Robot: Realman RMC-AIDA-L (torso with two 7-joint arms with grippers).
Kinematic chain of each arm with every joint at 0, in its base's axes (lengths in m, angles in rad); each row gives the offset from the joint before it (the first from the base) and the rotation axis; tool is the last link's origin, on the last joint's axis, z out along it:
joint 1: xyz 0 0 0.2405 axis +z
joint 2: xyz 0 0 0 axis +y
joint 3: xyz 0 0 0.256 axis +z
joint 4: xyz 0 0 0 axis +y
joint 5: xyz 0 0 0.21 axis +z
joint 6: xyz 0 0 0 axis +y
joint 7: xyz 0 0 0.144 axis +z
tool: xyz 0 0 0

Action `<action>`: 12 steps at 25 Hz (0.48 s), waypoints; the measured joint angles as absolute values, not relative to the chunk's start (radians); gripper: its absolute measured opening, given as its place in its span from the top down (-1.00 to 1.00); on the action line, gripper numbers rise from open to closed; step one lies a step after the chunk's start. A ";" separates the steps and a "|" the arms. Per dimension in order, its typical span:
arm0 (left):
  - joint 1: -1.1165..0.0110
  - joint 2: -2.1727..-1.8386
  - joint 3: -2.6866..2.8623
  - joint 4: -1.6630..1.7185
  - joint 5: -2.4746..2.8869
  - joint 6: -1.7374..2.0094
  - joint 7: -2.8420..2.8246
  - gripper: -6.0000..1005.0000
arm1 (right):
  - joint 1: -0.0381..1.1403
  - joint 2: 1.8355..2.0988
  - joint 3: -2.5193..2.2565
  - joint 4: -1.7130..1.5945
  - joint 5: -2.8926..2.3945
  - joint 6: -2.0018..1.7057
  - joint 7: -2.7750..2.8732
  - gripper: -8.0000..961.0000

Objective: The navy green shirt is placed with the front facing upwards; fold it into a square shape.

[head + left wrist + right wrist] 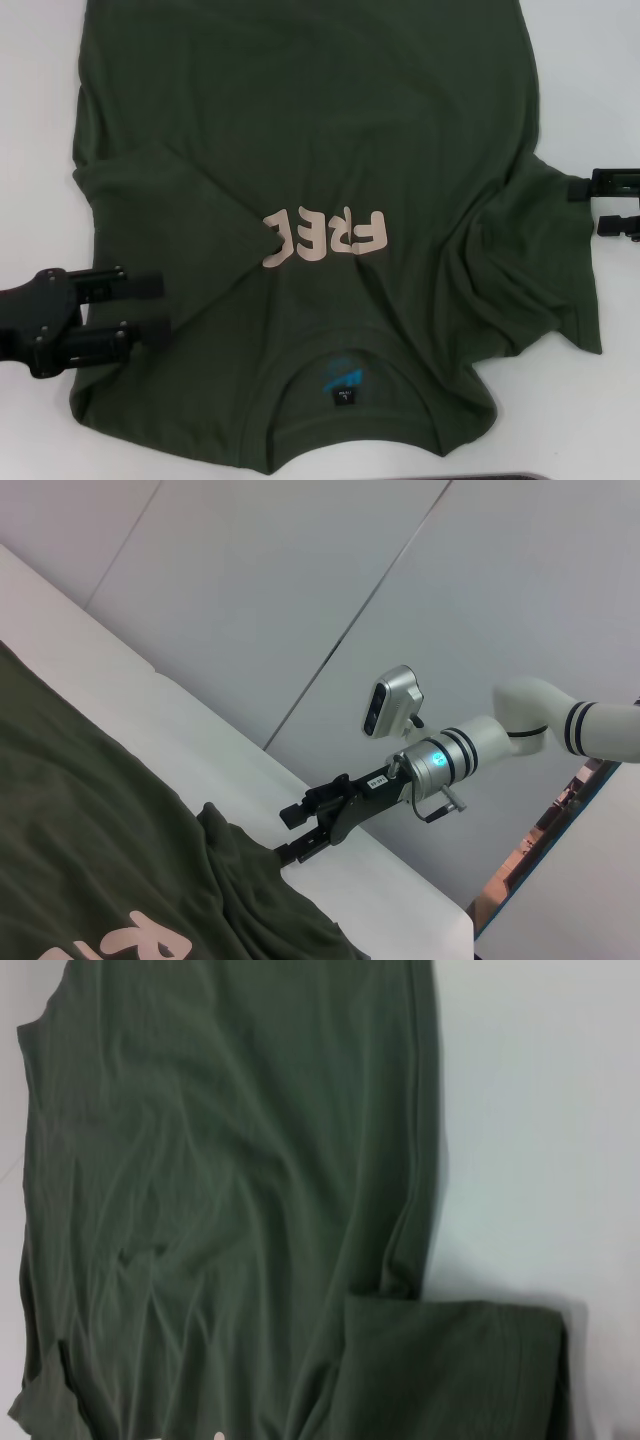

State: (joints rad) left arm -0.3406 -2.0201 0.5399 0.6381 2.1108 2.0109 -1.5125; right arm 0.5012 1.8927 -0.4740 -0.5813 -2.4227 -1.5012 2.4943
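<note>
On white table [30, 130], navy green shirt [330, 140] (left side folded over).

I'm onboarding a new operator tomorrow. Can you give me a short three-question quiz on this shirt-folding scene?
1. True or false: the left sleeve of the navy green shirt is already folded in over the chest.
2. Which part of the shirt lies nearest the robot? A) collar B) hem C) right sleeve
3. Fill in: the right gripper sits at the edge of the right ____.

Key:
1. True; the fold covers the end of the lettering, and the left gripper is beside it.
2. A; the collar lies nearest.
3. Sleeve, spread out on the table.
</note>
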 joint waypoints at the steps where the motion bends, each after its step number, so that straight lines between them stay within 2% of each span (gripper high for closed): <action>1: -0.341 -2.020 0.540 0.638 2.111 2.011 -1.513 -0.33 | 0.501 1.893 -0.474 -0.581 -2.423 -1.501 2.494 -0.90; 12: -0.342 -2.020 0.540 0.638 2.106 2.011 -1.513 -0.33 | 0.502 1.893 -0.475 -0.581 -2.426 -1.487 2.494 -0.90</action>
State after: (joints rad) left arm -0.3419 -2.0201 0.5400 0.6381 2.1064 2.0110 -1.5125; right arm 0.5017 1.8932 -0.4754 -0.5814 -2.4256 -1.4872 2.4943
